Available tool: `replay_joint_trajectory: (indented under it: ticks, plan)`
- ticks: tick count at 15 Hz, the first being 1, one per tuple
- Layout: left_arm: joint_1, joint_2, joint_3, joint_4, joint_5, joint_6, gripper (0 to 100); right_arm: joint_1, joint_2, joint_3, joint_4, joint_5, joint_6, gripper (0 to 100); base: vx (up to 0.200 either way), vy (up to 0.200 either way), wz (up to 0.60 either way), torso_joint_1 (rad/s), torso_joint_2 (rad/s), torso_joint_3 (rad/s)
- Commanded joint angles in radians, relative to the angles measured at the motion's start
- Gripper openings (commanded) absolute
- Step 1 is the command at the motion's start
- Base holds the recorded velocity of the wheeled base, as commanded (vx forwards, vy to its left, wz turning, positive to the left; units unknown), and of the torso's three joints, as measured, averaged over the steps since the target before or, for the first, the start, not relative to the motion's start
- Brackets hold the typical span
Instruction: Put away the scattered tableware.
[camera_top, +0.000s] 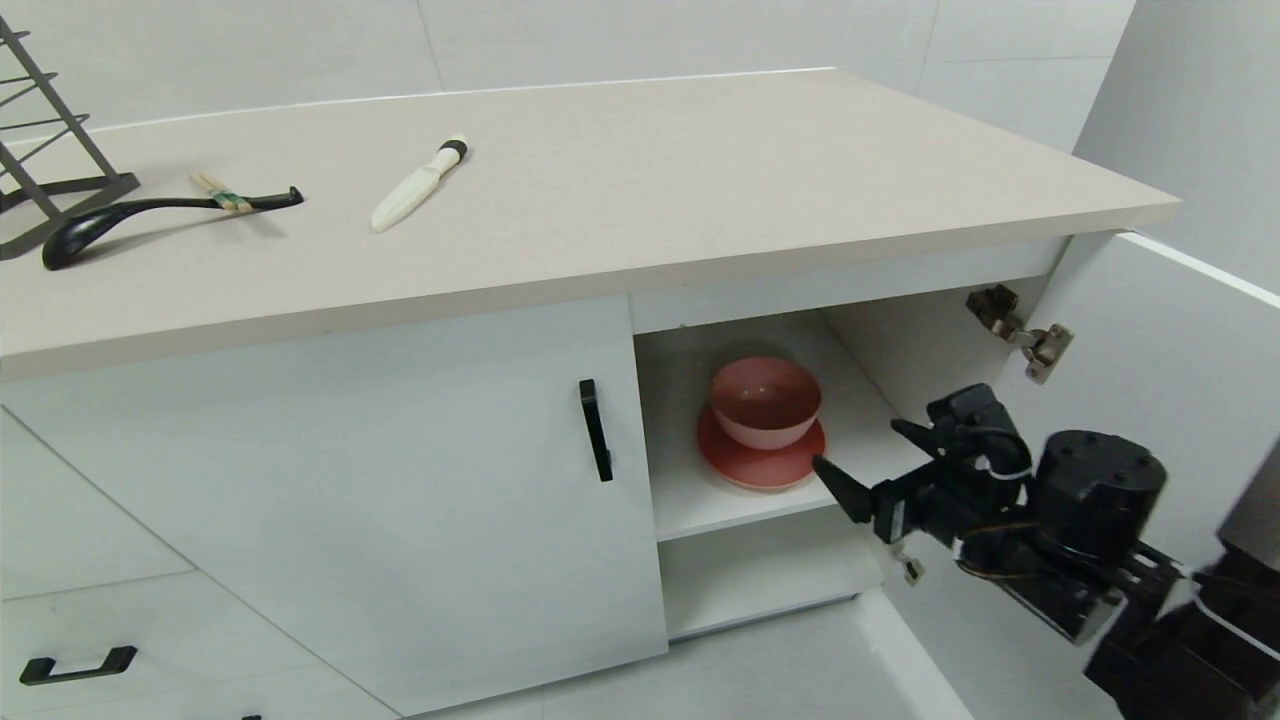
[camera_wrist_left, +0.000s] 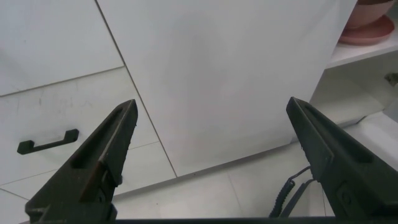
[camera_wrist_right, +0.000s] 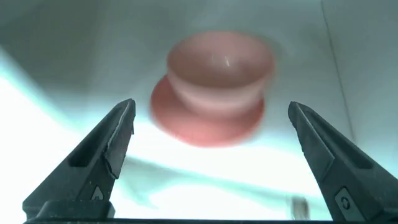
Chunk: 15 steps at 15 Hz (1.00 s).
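- The right end effector (camera_top: 856, 443) sits low in front of the open cabinet (camera_top: 900, 350). Its two black fingers are spread wide with nothing between them, and they point in toward the shelf.
- A pink bowl (camera_top: 766, 400) stands upright on a red plate (camera_top: 762, 458). The plate lies flat on the cabinet's upper shelf (camera_top: 690, 500), toward the front edge.
- The lower fingertip of the right end effector is still well short of the plate's rim. In the right wrist view, the bowl and plate lie ahead, between the spread fingers.
- The right cabinet door (camera_top: 1160, 340) is swung fully open, with a metal hinge (camera_top: 1020, 328) on its inner face.
- The left door (camera_top: 400, 480) is shut and has a black handle (camera_top: 596, 430) at its right edge.
- The left end effector (camera_wrist_left: 212, 104) is also wide open and empty. It faces the shut white door, with a drawer handle (camera_wrist_left: 48, 142) off to one side.
- On the tabletop (camera_top: 700, 170) a cream knife (camera_top: 415, 185) with a black band near one end lies by itself, left of the middle.
- Further left a black ladle (camera_top: 150, 213) lies flat, and a pair of chopsticks (camera_top: 222, 193) rests across its handle.
- A dark wire rack (camera_top: 50, 170) stands at the tabletop's left edge, just beside the ladle's scoop.
- The knife, ladle and chopsticks are all well apart from the cabinet shelf where the bowl and plate sit.
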Motion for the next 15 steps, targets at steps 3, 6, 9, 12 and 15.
replay_joint_trajectory:
  ticks: [3, 6, 9, 12, 15]
  plan:
    - [0.000, 0.001, 0.000, 0.001, 0.000, -0.002, 100, 0.005, -0.453, 0.392, -0.024, 0.004, -0.034, 100, 0.000, 0.000, 0.00, 0.000, 0.00, 0.000]
    - [0.000, 0.001, 0.000, 0.001, 0.000, -0.014, 100, -0.128, -0.686, 0.402, 0.136, -0.012, -0.035, 100, 0.000, 0.000, 0.00, 0.000, 0.00, 0.000]
    - [0.000, 0.001, 0.000, 0.004, 0.003, -0.031, 100, -0.265, -0.993, 0.402, 0.509, -0.036, -0.025, 100, 0.000, 0.000, 0.00, 0.000, 0.00, 0.000]
    - [0.000, 0.001, 0.000, 0.004, 0.003, -0.034, 100, -0.331, -1.461, 0.400, 1.043, -0.035, -0.003, 100, 0.000, 0.000, 0.00, 0.000, 0.00, 0.000]
    - [0.000, 0.001, 0.000, 0.004, 0.003, -0.029, 100, -0.380, -1.886, 0.400, 1.448, -0.036, 0.023, 100, -0.133, 0.000, 0.00, 0.000, 0.00, -0.003]
